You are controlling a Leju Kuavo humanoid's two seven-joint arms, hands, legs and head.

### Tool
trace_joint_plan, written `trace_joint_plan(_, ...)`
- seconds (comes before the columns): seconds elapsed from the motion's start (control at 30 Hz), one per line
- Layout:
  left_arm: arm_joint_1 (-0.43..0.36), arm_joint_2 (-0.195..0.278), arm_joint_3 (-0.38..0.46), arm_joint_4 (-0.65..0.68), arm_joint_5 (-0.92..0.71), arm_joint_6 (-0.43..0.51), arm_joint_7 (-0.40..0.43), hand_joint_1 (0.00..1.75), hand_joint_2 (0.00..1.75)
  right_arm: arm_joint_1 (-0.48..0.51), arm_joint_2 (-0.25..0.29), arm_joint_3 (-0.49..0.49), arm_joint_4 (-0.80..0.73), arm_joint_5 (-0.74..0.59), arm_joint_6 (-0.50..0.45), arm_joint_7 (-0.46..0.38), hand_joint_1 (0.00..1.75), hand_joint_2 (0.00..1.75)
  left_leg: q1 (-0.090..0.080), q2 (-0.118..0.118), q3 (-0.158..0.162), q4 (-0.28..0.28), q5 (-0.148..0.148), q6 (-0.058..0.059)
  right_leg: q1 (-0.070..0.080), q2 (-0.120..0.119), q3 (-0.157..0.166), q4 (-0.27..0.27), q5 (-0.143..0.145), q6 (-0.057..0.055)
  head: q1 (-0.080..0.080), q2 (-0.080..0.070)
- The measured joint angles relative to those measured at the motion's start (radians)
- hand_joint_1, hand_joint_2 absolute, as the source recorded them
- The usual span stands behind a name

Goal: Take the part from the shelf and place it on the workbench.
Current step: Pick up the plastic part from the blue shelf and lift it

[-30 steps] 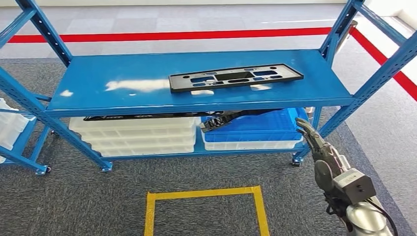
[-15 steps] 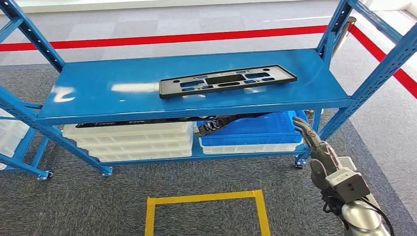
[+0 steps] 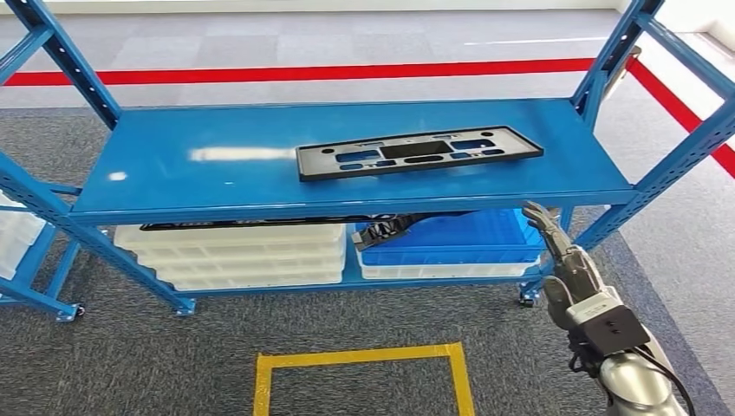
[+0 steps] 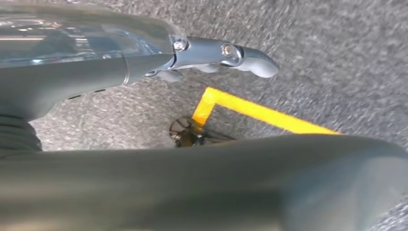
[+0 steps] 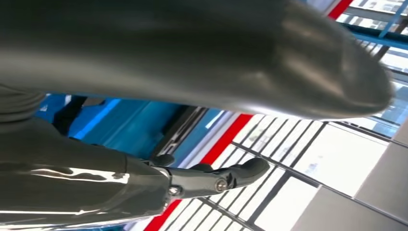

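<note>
Head view. Blue steel shelf on castors, standing on grey carpet. The part, a long flat black plastic panel with cut-outs, lies flat on the top deck, right of centre, a little back from the front lip: a resting place that lets a hand come in over the edge from the front. Lower deck: stacked white trays to the left, a blue bin on a white tray to the right, another dark part poking out between them. Right hand is raised at the shelf's right front corner, below deck level, fingers stretched forward and apart, holding nothing. It is near the corner post and well apart from the panel. Judged: the reach is only starting. Yellow tape square on the floor in front, likely a standing mark.

Left wrist view. Left hand hangs over the carpet, fingers extended, nothing in them. One taped yellow corner shows beneath it, which puts this arm low at the robot's side, idle.

Right wrist view. Right hand's dark fingers spread and empty, confirming the open pose at closer range. Beyond them, blue shelf surfaces and the red floor stripe.
</note>
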Motion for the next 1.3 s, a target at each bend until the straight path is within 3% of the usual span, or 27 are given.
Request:
trace_joint_plan(0.03,0.0,0.0,0.0,0.0,0.0,0.0,0.001,0.0,0.0,0.0,0.0,0.001,-0.002,0.003,-0.001,0.006,0.0,0.0,0.0,0.0,0.003,0.0,-0.003,0.0,0.0,0.0,-0.035,0.055,-0.013,0.002,0.0,0.0)
trace_joint_plan(0.07,0.0,0.0,0.0,0.0,0.001,-0.001,0.001,0.0,0.0,0.001,0.0,0.001,-0.004,0.005,-0.001,0.012,0.0,0.0,0.0,0.0,0.007,0.0,-0.007,0.0,0.0,0.0,-0.059,0.084,-0.009,0.005,0.0,0.0)
trace_joint_plan(0.1,0.001,-0.001,0.0,0.0,0.002,-0.002,0.002,0.0,0.0,0.0,0.0,0.002,-0.007,0.005,0.001,0.017,0.0,0.0,0.001,0.0,0.013,0.001,-0.012,-0.002,0.0,-0.001,-0.063,0.074,0.017,0.006,0.0,0.0)
trace_joint_plan(0.17,0.001,-0.001,0.0,0.0,0.004,-0.006,0.001,0.0,0.0,-0.004,-0.001,0.002,-0.015,0.005,0.004,0.026,0.0,0.0,0.002,-0.001,0.03,0.001,-0.024,-0.01,-0.001,-0.002,-0.024,-0.038,0.103,0.007,0.0,0.0)
trace_joint_plan(0.23,-0.001,-0.002,0.0,0.0,0.004,-0.01,0.0,0.0,0.0,-0.012,-0.002,0.002,-0.022,0.014,-0.001,0.036,0.0,0.0,-0.001,-0.001,0.039,0.005,-0.035,-0.021,0.001,-0.002,0.017,-0.14,0.149,0.002,0.0,0.0)
trace_joint_plan(0.4,-0.007,-0.006,0.0,0.0,0.003,-0.018,-0.003,0.0,0.0,-0.033,-0.001,0.003,-0.041,0.047,-0.024,0.049,0.0,0.0,-0.002,-0.001,0.034,0.021,-0.055,-0.037,0.0,0.0,0.03,-0.17,0.139,-0.027,0.0,0.0)
trace_joint_plan(0.47,-0.009,-0.008,0.0,0.0,0.003,-0.02,-0.004,0.0,0.0,-0.044,-0.001,0.004,-0.047,0.052,-0.027,0.055,0.0,0.0,0.0,-0.001,-0.01,0.114,-0.102,-0.048,-0.003,-0.002,0.035,-0.172,0.135,-0.036,0.0,0.0)
trace_joint_plan(0.53,-0.008,-0.008,0.0,0.0,0.003,-0.02,-0.004,0.0,0.0,-0.05,0.0,0.004,-0.048,0.051,-0.028,0.061,0.0,0.0,0.002,-0.001,-0.086,0.249,-0.148,-0.054,-0.002,-0.003,0.04,-0.172,0.129,-0.041,0.0,0.0)
trace_joint_plan(0.57,-0.007,-0.009,0.0,0.0,0.003,-0.02,-0.004,0.0,0.0,-0.051,0.0,0.004,-0.048,0.047,-0.027,0.063,0.0,0.0,0.002,-0.001,-0.113,0.288,-0.149,-0.053,-0.001,-0.002,0.044,-0.171,0.126,-0.042,0.0,0.0)
trace_joint_plan(0.6,-0.006,-0.009,0.0,0.0,0.002,-0.021,-0.004,0.0,0.0,-0.053,0.0,0.004,-0.048,0.041,-0.026,0.064,0.0,0.0,0.002,-0.001,-0.123,0.289,-0.129,-0.05,0.0,-0.002,0.05,-0.171,0.121,-0.042,0.0,0.0)
trace_joint_plan(0.67,-0.005,-0.01,0.0,0.0,0.002,-0.023,-0.004,0.0,0.0,-0.059,0.0,0.004,-0.049,0.024,-0.022,0.064,0.0,0.0,-0.003,-0.002,-0.091,0.186,-0.045,-0.036,0.003,0.0,0.067,-0.172,0.111,-0.041,0.0,0.0)
trace_joint_plan(0.73,-0.006,-0.009,0.0,0.0,0.002,-0.022,-0.003,0.0,0.0,-0.068,0.0,0.004,-0.049,0.007,-0.015,0.067,0.0,0.0,-0.012,-0.003,-0.049,0.078,0.015,-0.014,0.004,0.001,0.079,-0.173,0.102,-0.037,0.0,0.0)
trace_joint_plan(0.8,-0.007,-0.009,0.0,0.0,0.002,-0.022,0.0,0.0,0.0,-0.076,0.0,0.003,-0.048,-0.003,-0.006,0.075,0.0,0.0,-0.02,-0.004,-0.035,0.043,0.016,0.002,0.002,0.002,0.079,-0.175,0.098,-0.028,0.0,0.0)
trace_joint_plan(0.87,-0.009,-0.009,0.0,0.0,0.001,-0.021,0.002,0.0,0.0,-0.081,-0.002,0.002,-0.048,-0.008,0.005,0.08,0.0,0.0,-0.019,-0.003,-0.028,0.024,0.011,0.006,0.001,0.001,0.08,-0.178,0.095,-0.019,0.0,0.0)
trace_joint_plan(0.93,-0.009,-0.01,-0.001,0.0,-0.002,-0.02,0.006,0.0,0.0,-0.088,-0.01,-0.001,-0.048,-0.013,0.012,0.078,0.0,0.0,-0.01,-0.001,-0.012,0.002,0.012,0.007,0.003,0.001,0.07,-0.145,0.072,-0.011,0.001,0.0)
trace_joint_plan(0.97,-0.009,-0.01,-0.001,0.0,-0.003,-0.02,0.008,0.0,0.0,-0.09,-0.015,-0.003,-0.047,-0.015,0.014,0.077,0.0,0.0,-0.006,-0.001,-0.005,-0.006,0.013,0.007,0.003,0.001,0.049,-0.101,0.05,-0.008,0.001,0.0)
trace_joint_plan(1.03,-0.009,-0.01,-0.002,0.0,-0.005,-0.019,0.011,0.0,0.0,-0.092,-0.024,-0.005,-0.042,-0.016,0.016,0.076,0.0,0.0,-0.005,-0.001,0.002,-0.008,0.009,0.008,0.001,0.001,-0.022,0.021,0.004,-0.001,0.001,0.0)
trace_joint_plan(1.07,-0.008,-0.011,-0.002,0.0,-0.005,-0.019,0.012,0.0,0.0,-0.091,-0.027,-0.006,-0.04,-0.016,0.016,0.076,0.0,0.0,-0.005,-0.001,0.006,-0.008,0.005,0.008,0.0,0.001,-0.052,0.065,-0.002,0.002,0.001,0.0)
trace_joint_plan(1.1,-0.008,-0.012,-0.002,0.0,-0.006,-0.019,0.012,0.0,0.0,-0.09,-0.029,-0.006,-0.038,-0.016,0.017,0.076,0.0,0.0,-0.005,-0.001,0.011,-0.008,0.001,0.006,-0.001,0.0,-0.068,0.076,0.012,0.005,0.001,0.0)
trace_joint_plan(1.13,-0.008,-0.012,-0.002,0.0,-0.006,-0.019,0.012,0.0,0.0,-0.09,-0.032,-0.007,-0.036,-0.016,0.017,0.076,0.0,0.0,-0.004,-0.001,0.017,-0.007,-0.004,0.004,-0.002,0.0,-0.062,0.047,0.047,0.008,0.001,0.0)
trace_joint_plan(1.2,-0.008,-0.012,-0.005,0.0,-0.006,-0.02,0.012,0.0,0.0,-0.09,-0.035,-0.009,-0.034,-0.016,0.017,0.076,0.0,0.0,-0.002,-0.001,0.033,-0.005,-0.018,-0.007,-0.004,-0.002,-0.014,-0.079,0.128,0.013,0.001,0.0)
trace_joint_plan(1.23,-0.009,-0.013,-0.007,0.0,-0.006,-0.021,0.012,0.0,0.0,-0.091,-0.037,-0.011,-0.033,-0.015,0.017,0.076,0.0,0.0,-0.003,-0.002,0.037,-0.003,-0.025,-0.013,-0.004,-0.002,0.008,-0.132,0.15,0.011,0.001,0.0)
trace_joint_plan(1.3,-0.01,-0.012,-0.009,0.0,-0.006,-0.022,0.011,0.0,0.0,-0.09,-0.037,-0.012,-0.03,-0.014,0.017,0.075,0.0,0.0,-0.006,-0.003,0.039,0.0,-0.032,-0.023,-0.001,-0.001,0.022,-0.166,0.151,0.0,0.001,0.0)
